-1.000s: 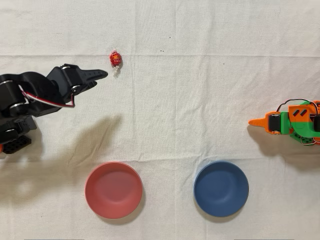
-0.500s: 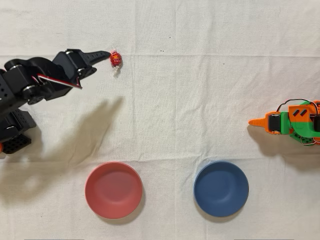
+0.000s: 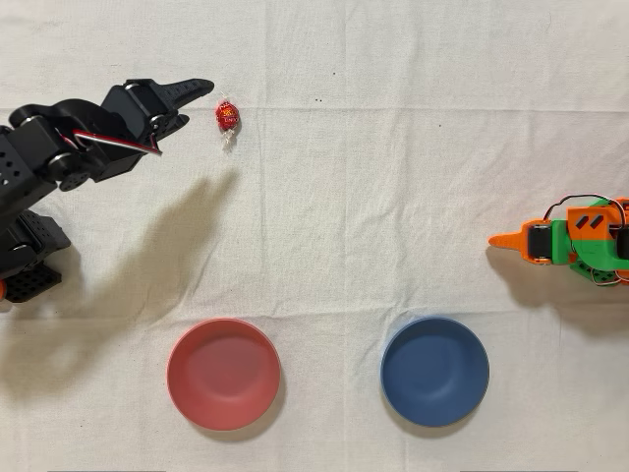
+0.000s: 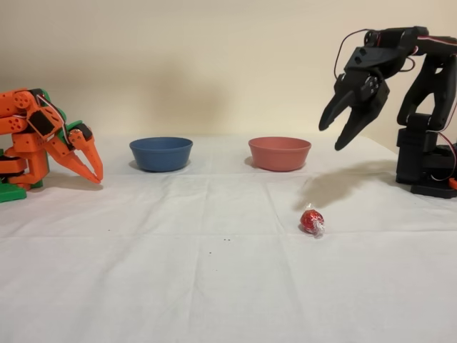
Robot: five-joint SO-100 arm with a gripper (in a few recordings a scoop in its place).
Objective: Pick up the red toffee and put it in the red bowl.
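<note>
The black two-finger gripper (image 4: 336,138) hangs spread above the cloth beside the small foil-wrapped red toffee (image 4: 311,221), positioned for descent.

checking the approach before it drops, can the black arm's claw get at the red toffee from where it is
Probably yes. The claw hangs open above the cloth, and the red toffee lies alone on the cloth with nothing near it; the red bowl sits well apart.

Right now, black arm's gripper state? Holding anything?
Gripper: open, jaws spread, holding nothing, raised above the cloth.
Red toffee: lying on the cloth, not gripped.
</note>
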